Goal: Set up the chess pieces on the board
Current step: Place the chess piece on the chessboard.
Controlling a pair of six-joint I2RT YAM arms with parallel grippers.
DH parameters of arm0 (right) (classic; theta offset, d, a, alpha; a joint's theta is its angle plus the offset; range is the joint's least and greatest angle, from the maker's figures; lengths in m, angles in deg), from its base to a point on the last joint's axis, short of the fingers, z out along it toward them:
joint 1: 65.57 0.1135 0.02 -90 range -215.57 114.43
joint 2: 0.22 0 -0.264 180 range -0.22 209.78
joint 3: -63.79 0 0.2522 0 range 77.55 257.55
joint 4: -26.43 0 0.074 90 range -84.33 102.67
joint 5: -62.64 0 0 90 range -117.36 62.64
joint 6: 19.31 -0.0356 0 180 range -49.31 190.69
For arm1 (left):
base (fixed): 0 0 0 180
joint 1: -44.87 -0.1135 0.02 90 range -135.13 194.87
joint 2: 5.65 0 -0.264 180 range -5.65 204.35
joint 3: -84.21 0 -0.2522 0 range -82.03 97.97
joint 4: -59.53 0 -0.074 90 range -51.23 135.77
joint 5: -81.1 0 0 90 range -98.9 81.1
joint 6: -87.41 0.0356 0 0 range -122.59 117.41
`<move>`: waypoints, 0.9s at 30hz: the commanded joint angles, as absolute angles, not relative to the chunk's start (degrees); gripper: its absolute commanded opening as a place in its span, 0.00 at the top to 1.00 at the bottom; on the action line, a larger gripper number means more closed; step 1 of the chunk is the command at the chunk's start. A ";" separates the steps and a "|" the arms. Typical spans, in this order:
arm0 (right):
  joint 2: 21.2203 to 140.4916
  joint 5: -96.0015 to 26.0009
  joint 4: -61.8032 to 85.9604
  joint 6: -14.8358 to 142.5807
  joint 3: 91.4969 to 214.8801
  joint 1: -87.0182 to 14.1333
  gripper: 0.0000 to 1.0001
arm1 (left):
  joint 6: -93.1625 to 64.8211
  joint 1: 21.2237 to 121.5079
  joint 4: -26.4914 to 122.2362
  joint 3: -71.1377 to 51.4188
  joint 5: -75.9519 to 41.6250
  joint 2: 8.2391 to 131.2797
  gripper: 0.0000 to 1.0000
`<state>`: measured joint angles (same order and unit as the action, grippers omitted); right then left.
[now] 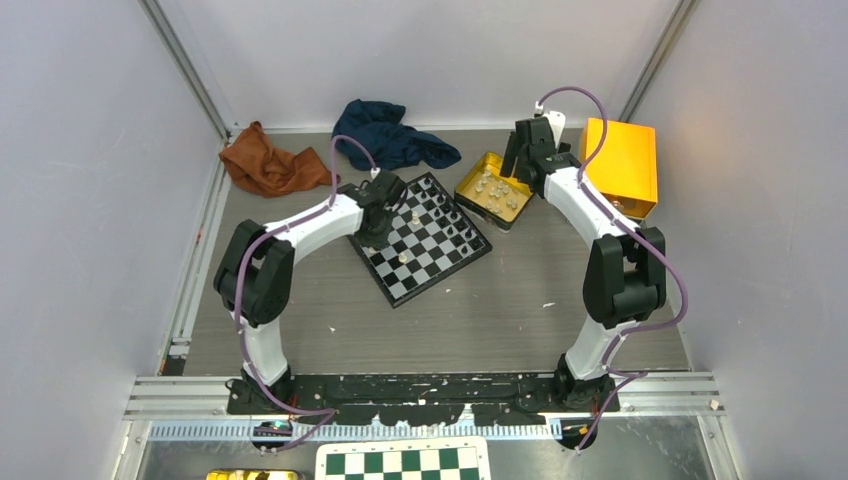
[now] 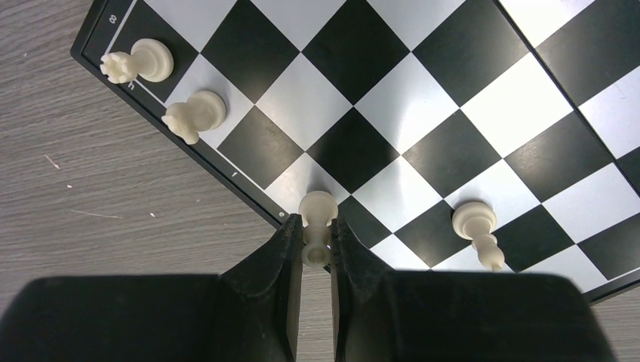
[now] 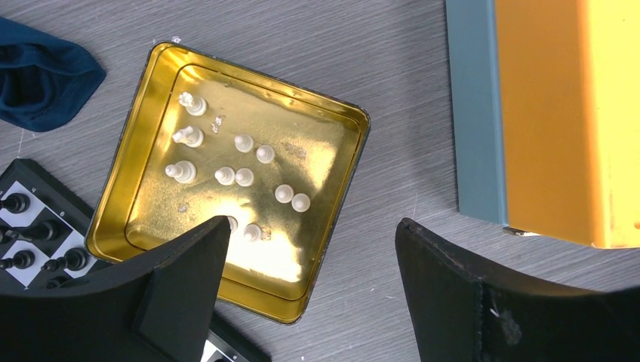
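The board lies tilted in mid-table. My left gripper is shut on a cream-white piece at the board's near rim. Three more white pieces stand on the board in the left wrist view: two along the rim and one to the right. Black pieces line the board's far side. My right gripper is open and empty above the gold tin, which holds several white pieces.
An orange box stands right of the tin. A navy cloth and a rust cloth lie at the back. A green-and-white checkered sheet sits below the arm bases.
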<state>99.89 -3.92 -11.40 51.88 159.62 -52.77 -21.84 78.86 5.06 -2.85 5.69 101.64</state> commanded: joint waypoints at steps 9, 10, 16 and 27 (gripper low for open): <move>97.11 -3.10 -10.51 51.36 160.54 -52.27 0.14 | -22.19 77.72 7.23 -2.97 6.66 98.23 0.89; 97.17 -3.10 -10.45 51.36 160.58 -52.26 0.14 | -22.19 77.70 7.25 -2.97 6.65 98.24 0.89; 97.34 -3.12 -10.57 51.38 160.86 -52.15 0.14 | -22.10 77.54 7.31 -3.19 6.63 98.24 0.90; 97.52 -2.94 -10.80 51.65 161.39 -52.14 0.14 | -22.06 77.19 7.70 -3.10 6.22 98.49 0.90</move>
